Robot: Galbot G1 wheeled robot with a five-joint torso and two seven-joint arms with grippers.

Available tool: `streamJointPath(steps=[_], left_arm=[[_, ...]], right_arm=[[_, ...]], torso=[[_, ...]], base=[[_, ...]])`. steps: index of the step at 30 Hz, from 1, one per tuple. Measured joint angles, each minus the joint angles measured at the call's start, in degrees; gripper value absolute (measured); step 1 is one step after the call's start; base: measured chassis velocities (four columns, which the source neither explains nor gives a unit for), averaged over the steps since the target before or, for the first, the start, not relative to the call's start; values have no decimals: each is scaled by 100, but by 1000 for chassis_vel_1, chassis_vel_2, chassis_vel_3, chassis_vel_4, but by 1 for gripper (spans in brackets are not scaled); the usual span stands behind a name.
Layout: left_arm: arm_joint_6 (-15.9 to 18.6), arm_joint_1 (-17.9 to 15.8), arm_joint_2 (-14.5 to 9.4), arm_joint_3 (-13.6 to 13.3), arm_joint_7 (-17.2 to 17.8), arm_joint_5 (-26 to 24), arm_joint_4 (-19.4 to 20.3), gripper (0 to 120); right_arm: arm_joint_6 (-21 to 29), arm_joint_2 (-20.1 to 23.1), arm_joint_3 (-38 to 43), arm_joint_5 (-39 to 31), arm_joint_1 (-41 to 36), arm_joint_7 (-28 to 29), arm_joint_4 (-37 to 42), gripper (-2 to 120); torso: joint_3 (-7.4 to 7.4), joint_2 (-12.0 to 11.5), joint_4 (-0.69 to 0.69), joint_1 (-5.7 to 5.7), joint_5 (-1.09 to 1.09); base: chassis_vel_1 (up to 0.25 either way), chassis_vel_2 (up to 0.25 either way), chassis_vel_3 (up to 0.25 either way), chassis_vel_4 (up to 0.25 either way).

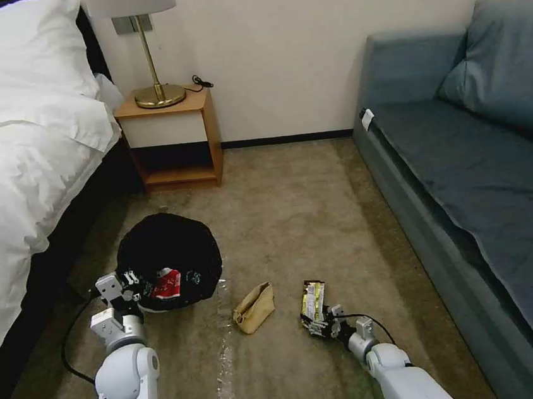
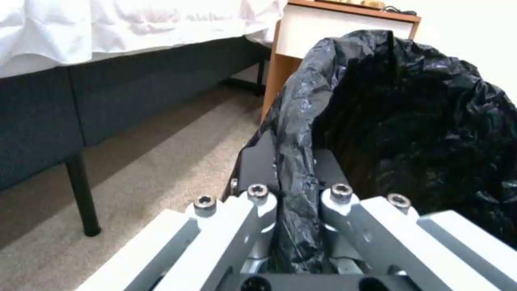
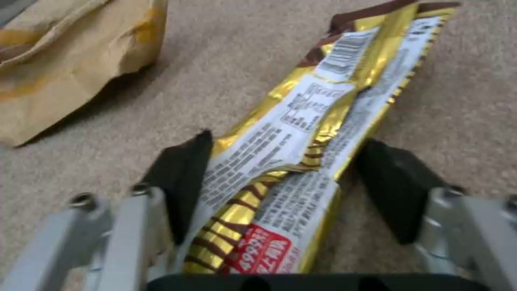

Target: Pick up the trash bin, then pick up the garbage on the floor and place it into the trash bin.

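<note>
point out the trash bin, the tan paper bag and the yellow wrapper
trash bin [image 1: 176, 247], head view, on its black liner
tan paper bag [image 1: 254, 309], head view, middle of its side
yellow wrapper [image 3: 301, 121], right wrist view, on its printed label

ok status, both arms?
Left gripper shut on trash bin rim. Right gripper open, straddling yellow wrapper. Paper bag on carpet alongside.

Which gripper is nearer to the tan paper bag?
Right. The right gripper straddles the wrapper beside the paper bag; the left gripper grips the trash bin rim, farther away.
</note>
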State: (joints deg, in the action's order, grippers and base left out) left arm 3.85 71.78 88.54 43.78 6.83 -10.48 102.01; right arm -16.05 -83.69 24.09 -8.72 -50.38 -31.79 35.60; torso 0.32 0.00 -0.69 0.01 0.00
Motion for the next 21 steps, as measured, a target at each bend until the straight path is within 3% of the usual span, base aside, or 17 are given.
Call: streamJointPath(steps=[4,5,13,15,18,21], left_arm=[[0,-7,-2,-7,2,-1,7,4],[0,-10,-4,-7,3,-3,7,4],[0,-10,-1,-15,9,-8,3,4],[2,-7,2,-21,12,-8,3,4],[6,-3,2,-27,15,-8,4,4],[8,2,2,-28,17,-10,5,4]], right_arm=[[-15,6,16,9,8,41,1,52],[-25,6,16,14,9,51,3,42],[-48,9,17,32,9,86,10,19],[-61,12,18,38,8,90,9,7],[-77,17,21,41,5,100,8,0],[-99,25,24,51,-1,136,4,0]], torso=[[0,0,0,0,0],[0,0,0,0,0],[0,0,0,0,0],[0,0,0,0,0],[0,0,0,0,0],[0,0,0,0,0]], base=[[0,0,0,0],[0,0,0,0],[0,0,0,0],[0,0,0,0],[0,0,0,0],[0,0,0,0]])
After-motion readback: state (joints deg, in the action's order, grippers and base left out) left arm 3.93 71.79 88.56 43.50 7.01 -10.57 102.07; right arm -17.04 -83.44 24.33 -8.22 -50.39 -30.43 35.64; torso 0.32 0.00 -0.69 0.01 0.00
